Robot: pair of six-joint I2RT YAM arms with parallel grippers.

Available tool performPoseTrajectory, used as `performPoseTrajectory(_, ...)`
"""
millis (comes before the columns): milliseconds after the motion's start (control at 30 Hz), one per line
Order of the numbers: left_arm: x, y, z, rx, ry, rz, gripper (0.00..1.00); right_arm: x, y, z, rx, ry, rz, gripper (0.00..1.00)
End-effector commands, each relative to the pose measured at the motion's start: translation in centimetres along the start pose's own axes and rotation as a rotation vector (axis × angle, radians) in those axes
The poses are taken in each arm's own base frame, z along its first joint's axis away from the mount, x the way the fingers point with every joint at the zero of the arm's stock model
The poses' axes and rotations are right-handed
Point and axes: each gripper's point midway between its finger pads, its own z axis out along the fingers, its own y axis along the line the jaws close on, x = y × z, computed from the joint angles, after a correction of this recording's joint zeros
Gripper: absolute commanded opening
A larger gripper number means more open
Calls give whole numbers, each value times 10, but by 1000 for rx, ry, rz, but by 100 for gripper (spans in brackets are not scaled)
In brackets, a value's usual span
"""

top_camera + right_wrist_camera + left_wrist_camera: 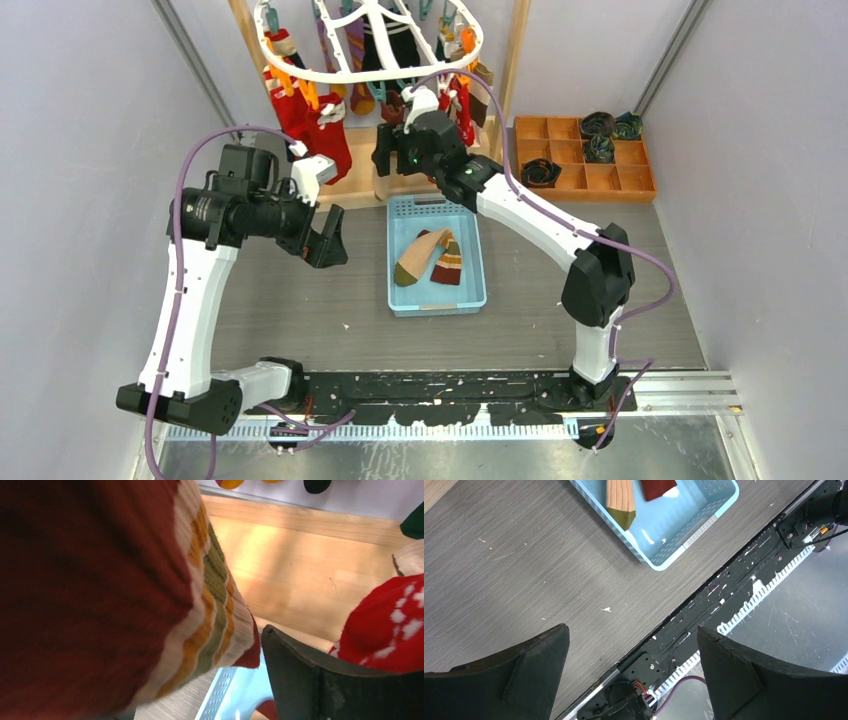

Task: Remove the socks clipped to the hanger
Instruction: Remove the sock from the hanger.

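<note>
The white oval hanger (370,45) hangs at the back with several socks clipped under it, among them red socks with white patterns (318,130). My right gripper (388,155) is just below them, over the far end of the blue basket (437,300). In the right wrist view a maroon sock with a striped cuff (100,580) fills the left side and hides one finger. The other finger (325,680) stands clear of it, so this gripper (205,635) is open. My left gripper (325,240) hangs open and empty over the table (631,630).
The basket (684,525) holds a beige sock with a green toe (619,497) and a maroon cuff (656,487). A wooden rack base (300,570) lies under the hanger. An orange compartment tray (585,155) stands at the back right. Grey walls close both sides.
</note>
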Motion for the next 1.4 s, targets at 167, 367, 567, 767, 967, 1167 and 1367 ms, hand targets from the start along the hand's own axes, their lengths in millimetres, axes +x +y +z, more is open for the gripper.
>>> performPoseTrajectory(167,-13,-13,-23,-2,-83,21,100,-26,16,-13,-39,-145,23,5)
performPoseTrajectory(367,-21,-18,-29,10,-110,20,100,-49,39,-60,-171,-208,68,1)
performPoseTrajectory(567,-36,-28,-32,63,-166,22,100,-55,76,-123,-428,-205,163,1)
performPoseTrajectory(767,-70,-47,-34,191,-263,21,100,-63,109,-163,-641,-174,272,1)
performPoseTrajectory(967,-90,-49,-29,250,-300,6,100,-72,118,-184,-728,-169,354,1)
performPoseTrajectory(1167,-92,-45,-18,259,-330,15,100,-86,117,-201,-850,-194,523,1)
performPoseTrajectory(1367,-105,-33,-16,206,-375,50,100,-91,122,-211,-958,-169,643,1)
